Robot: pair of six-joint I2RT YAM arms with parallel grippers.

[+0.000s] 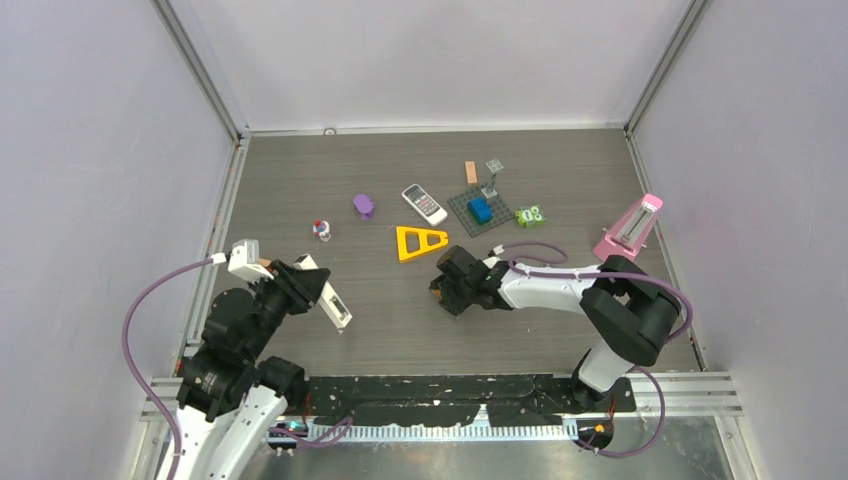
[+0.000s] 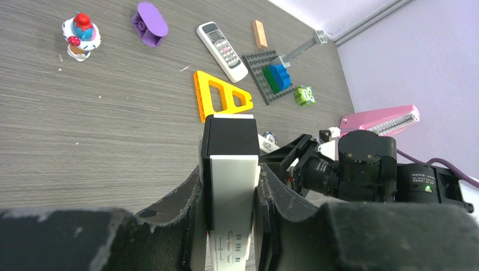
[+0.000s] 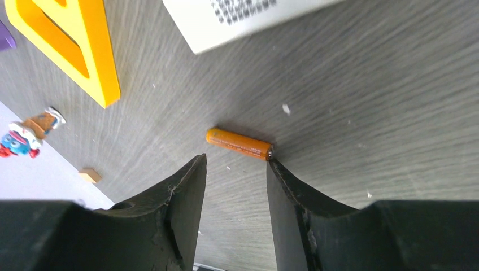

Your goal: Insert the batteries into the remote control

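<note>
My left gripper (image 1: 312, 287) is shut on a white remote control (image 1: 335, 308), held well above the table at the left. In the left wrist view the remote (image 2: 234, 186) sits upright between the jaws with a black section at its far end. My right gripper (image 1: 441, 291) is open, low over the table centre. In the right wrist view an orange battery (image 3: 238, 144) lies crosswise just beyond the open gripper (image 3: 236, 161), its metal end touching one fingertip (image 3: 272, 166). No dark or bluish-purple batteries show in any view.
A yellow triangle (image 1: 420, 242) lies just behind the right gripper. A second white remote (image 1: 424, 203), a purple piece (image 1: 363, 205), a cupcake toy (image 1: 321, 229), a grey baseplate (image 1: 462, 205) with a blue brick, a green toy (image 1: 529, 215) and a pink object (image 1: 628, 228) lie farther back. A white dotted piece (image 3: 243, 17) lies near the battery.
</note>
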